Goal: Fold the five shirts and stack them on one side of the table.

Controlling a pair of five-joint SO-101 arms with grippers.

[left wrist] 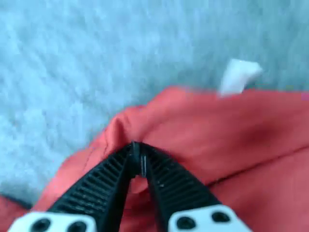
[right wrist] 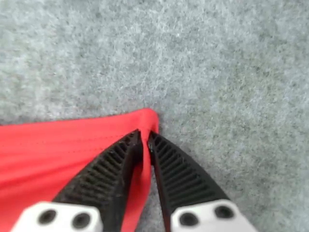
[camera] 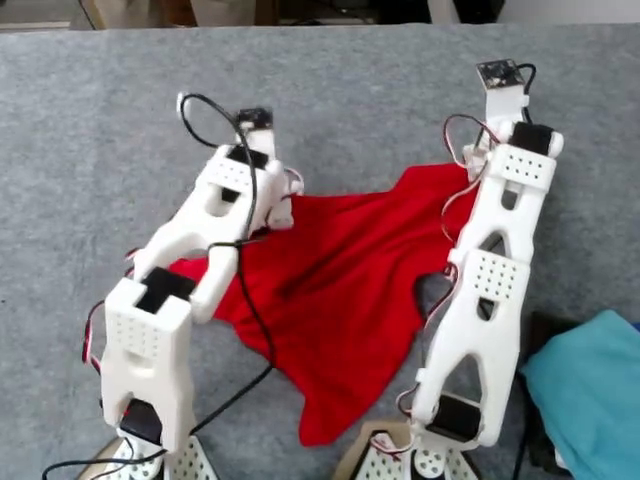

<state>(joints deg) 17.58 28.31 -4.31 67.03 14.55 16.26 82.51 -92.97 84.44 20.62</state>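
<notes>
Shirt (camera: 340, 300) is red and lies spread but rumpled mid-table between the two arms, with one pointed lobe toward the arm bases.

Left gripper (left wrist: 137, 147): jaws closed to a sliver, tips pinching a raised fold of the red fabric near its edge. Right gripper (right wrist: 145, 135): also nearly together, with a thin corner of the shirt clamped between the tips and grey table right past it.

High view gives me most of the outline. The far edge is stretched between the two wrists, the near side is loose and wrinkled. The left arm (camera: 190, 270) lies over one side and the right arm (camera: 490, 280) along the other. A black cable (camera: 250, 300) trails across the cloth. The arm bodies cover the jaw contact from above, so I read that from the wrist views. Right wrist view also gives me a stitched hem line along the clamped corner. Left wrist view adds a white blurred shape (left wrist: 239, 77) at the fabric's far edge; I can't tell what it is.

Fingers (right wrist: 111, 169) are black with ribbed inner faces. Arms are white plastic with perforated panels. The shirt is a thin, soft knit. Table cover (camera: 100, 120) is grey and fuzzy, felt-like. A teal cloth (camera: 590, 390) sits crumpled at the table's near right corner, apart from the red shirt.
</notes>
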